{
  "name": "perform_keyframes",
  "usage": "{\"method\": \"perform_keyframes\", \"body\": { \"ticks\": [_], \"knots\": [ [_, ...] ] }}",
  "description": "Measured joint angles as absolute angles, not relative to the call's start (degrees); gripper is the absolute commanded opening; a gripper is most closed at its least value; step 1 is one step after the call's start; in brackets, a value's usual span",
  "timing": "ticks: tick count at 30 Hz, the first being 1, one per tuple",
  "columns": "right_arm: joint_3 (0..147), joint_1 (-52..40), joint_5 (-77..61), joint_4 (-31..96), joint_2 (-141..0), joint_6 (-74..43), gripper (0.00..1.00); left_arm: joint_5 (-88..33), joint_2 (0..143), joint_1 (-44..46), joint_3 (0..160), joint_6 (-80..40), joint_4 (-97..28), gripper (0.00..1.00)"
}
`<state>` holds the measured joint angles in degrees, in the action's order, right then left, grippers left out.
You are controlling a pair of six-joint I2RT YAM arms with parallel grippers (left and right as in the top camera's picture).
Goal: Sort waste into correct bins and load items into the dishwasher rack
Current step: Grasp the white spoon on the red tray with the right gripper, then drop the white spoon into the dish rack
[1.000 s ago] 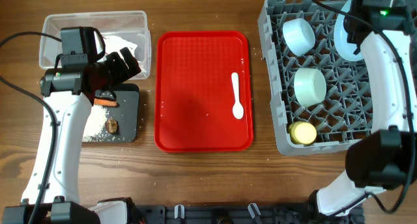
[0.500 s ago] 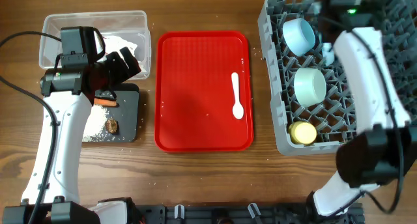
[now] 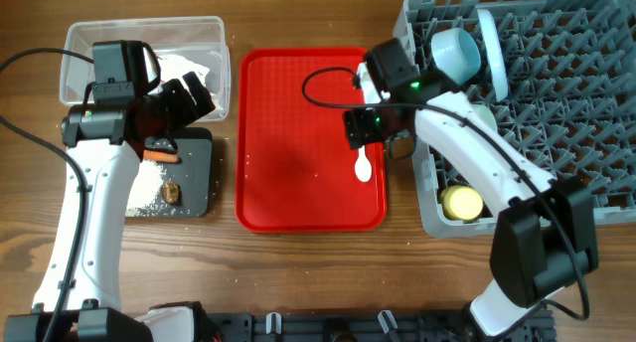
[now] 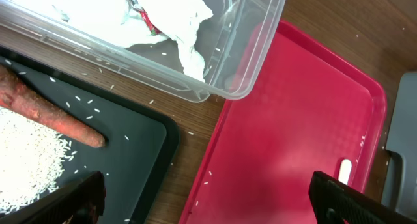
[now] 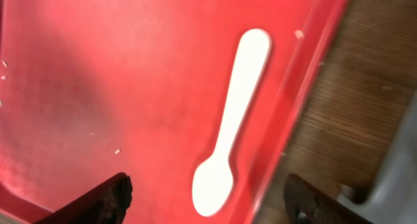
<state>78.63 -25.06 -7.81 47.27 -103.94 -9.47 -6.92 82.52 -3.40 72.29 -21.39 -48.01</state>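
The white plastic spoon (image 3: 363, 164) (image 5: 228, 133) lies on the right side of the red tray (image 3: 298, 133). My right gripper (image 3: 376, 143) (image 5: 205, 204) hovers open just above it, the spoon's bowl between the fingers, nothing held. In the dishwasher rack (image 3: 566, 133) stand the pale blue plate (image 3: 489, 46) on edge, the blue bowl (image 3: 455, 52), the green bowl (image 3: 485, 114) partly behind my arm, and the yellow cup (image 3: 462, 201). My left gripper (image 3: 194, 95) (image 4: 208, 204) hangs open and empty over the gap between the black tray (image 3: 191, 143) and the clear tub (image 3: 79, 44).
The tub holds crumpled paper (image 4: 169, 15). On the black tray lie a carrot (image 4: 52, 116), rice (image 4: 26, 159) and a brown lump (image 3: 172, 192). A few rice grains dot the red tray (image 4: 293, 139). The rack's grey corner (image 5: 397, 178) stands close right of the spoon.
My right arm swung from the rack's back right over to the spoon on the red tray, jaws opened and now closing; the plate now stands in the rack. The left arm has not moved.
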Motion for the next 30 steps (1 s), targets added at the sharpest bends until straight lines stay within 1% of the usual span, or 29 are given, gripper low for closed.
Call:
{"method": "perform_keyframes", "body": {
  "ticks": [1,4,7,11,12,13,14,15,16,21,25,27,30],
  "knots": [
    [76.66,-25.8,-8.14,44.82,-103.92,-10.52,0.67,-6.92,82.52,-3.4,72.29,-21.39,-47.99,1.0],
    [73.56,-27.16,-8.16,39.48,-104.2,-12.27,0.65,-6.9,82.52,-3.4,72.29,-21.39,-48.01,1.0],
    [72.23,-27.51,-6.57,38.06,-107.55,-14.15,0.59,-6.92,82.52,-3.4,72.29,-21.39,-47.99,1.0],
    [72.12,-27.51,-3.09,36.18,-112.25,-16.91,0.56,-6.92,82.52,-3.4,72.29,-21.39,-47.99,1.0],
    [72.29,-27.51,-2.42,35.46,-113.01,-17.17,0.53,-6.92,82.52,-3.4,72.29,-21.39,-47.97,1.0],
    [72.38,-27.51,-2.15,35.48,-113.16,-17.32,0.47,-6.9,82.52,-3.4,72.29,-21.39,-47.99,1.0],
    [72.49,-27.51,-1.98,35.51,-113.27,-17.52,0.27,-6.9,82.52,-3.4,72.29,-21.39,-47.99,1.0],
    [72.51,-27.49,-1.72,35.55,-113.34,-17.82,0.13,-6.9,82.52,-3.4,72.29,-21.39,-47.99,1.0],
    [72.51,-27.44,-1.58,35.57,-113.36,-17.89,0.04,-6.92,82.52,-3.4,72.29,-21.39,-47.99,1.0],
    [72.58,-27.44,-1.65,35.79,-113.47,-18.17,0.04,-6.92,82.52,-3.4,72.29,-21.39,-47.99,1.0],
    [74.19,-26.94,-2.15,41.52,-113.3,-18.15,0.04,-6.92,82.52,-3.4,72.29,-21.39,-48.01,1.0],
    [75.7,-26.68,-2.48,44.84,-109.82,-17.74,0.04,-6.92,82.52,-3.4,72.29,-21.39,-48.01,1.0],
    [78.63,-24.93,-1.21,47.48,-95.61,-17.5,0.04,-6.92,82.52,-3.4,72.29,-21.39,-48.01,1.0]
  ]
}}
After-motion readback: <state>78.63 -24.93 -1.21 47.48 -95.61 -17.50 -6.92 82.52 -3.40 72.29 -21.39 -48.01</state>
